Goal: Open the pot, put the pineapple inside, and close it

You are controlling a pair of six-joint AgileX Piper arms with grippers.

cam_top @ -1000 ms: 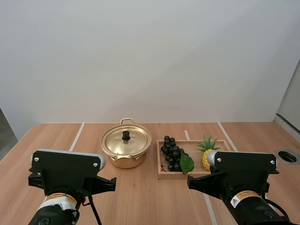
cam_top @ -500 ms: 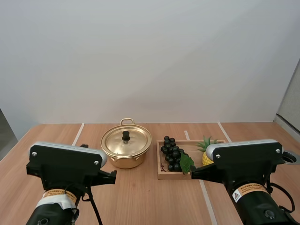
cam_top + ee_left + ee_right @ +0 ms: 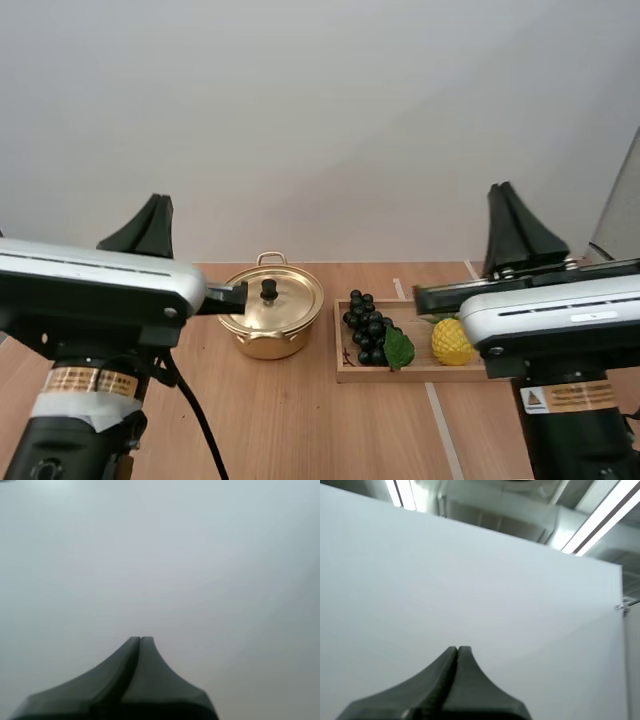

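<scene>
Housing of right arm point(image 3: 560, 320) is hiding the right end of the wooden tray point(image 3: 385, 375) and most of the crown of the bumpy yellow pineapple point(image 3: 452, 342), lying in the tray at 3 o'clock from glossy dark grapes point(image 3: 367, 328). Round golden pot point(image 3: 268, 330), lid point(image 3: 275, 300) on, is sitting at 9 o'clock from the tray. Both are clenching on nothing: left end effector point(image 3: 140, 639), right end effector point(image 3: 457, 648).

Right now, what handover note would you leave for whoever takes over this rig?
Left pincer: shut, empty, raised. Right pincer: shut, empty, raised. Pot on the table, lid on. Pineapple lies in the wooden tray right of the pot, beside the grapes. Done: nothing. Left: lift the lid, put the pineapple in, close the pot.
</scene>
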